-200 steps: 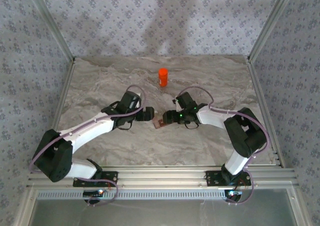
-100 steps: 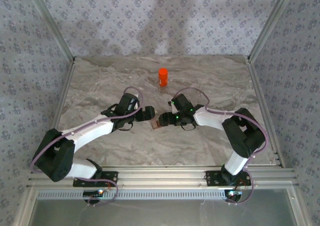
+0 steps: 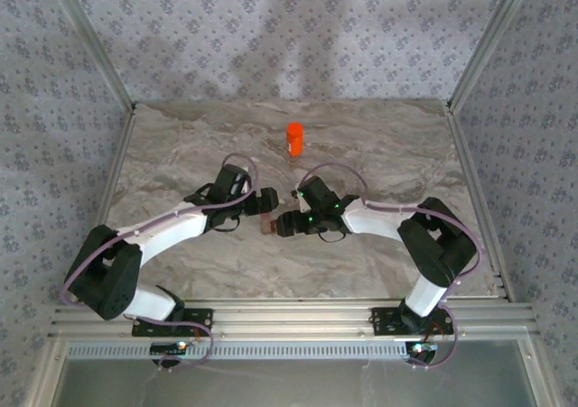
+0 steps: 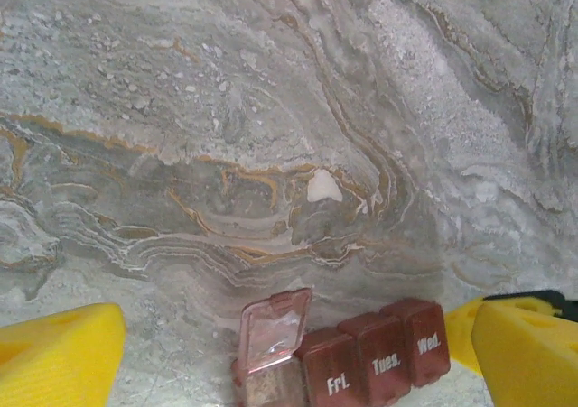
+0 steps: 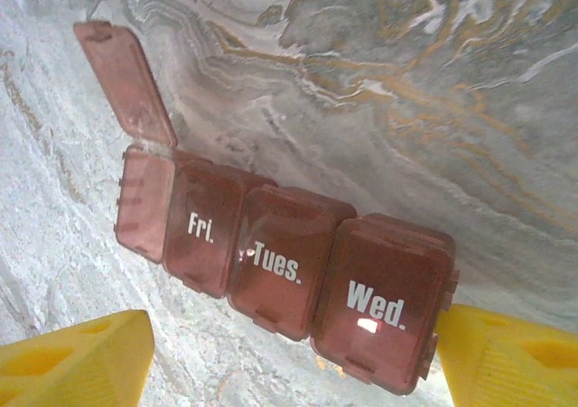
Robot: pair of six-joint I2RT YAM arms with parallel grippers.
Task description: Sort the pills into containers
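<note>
Status check, remote op.

**Progress:** The container strip (image 5: 289, 263) lies flat on the marble table (image 3: 181, 154), centre of the workspace, between the two tools. It has four cells in a row. The end cell's lid (image 5: 126, 82) is flipped open. The other three, marked Fri., Tues. and Wed., are shut. I can't make out a pill in the open cell, since the tinted plastic and the stone beneath blur together. No pill sits in either tool.

There is a small white fleck (image 4: 323, 187) on the table beyond the strip. It could be a pill or a mark in the marble, can't tell. The orange bottle (image 3: 294, 139) stands upright, well apart toward the far wall.

My read: early stage. One cell is ready to receive, nothing is confirmed sorted, and three lids are yet to open.

**Pose:**
- Both arms reach inward and low, wrists converging nose to nose over the strip.
- The left gripper (image 4: 293, 353) has jaws at full spread and holds nothing. The strip (image 4: 343, 371) lies just ahead of it, between the finger lines.
- The right gripper (image 5: 298, 353) also has jaws apart, somewhat less wide, and is empty.
- One right finger (image 5: 515, 357) sits just beside the Wed. end. The other (image 5: 72, 357) stands off from the open end with bare table between, so there is no clamp on the strip.
</note>
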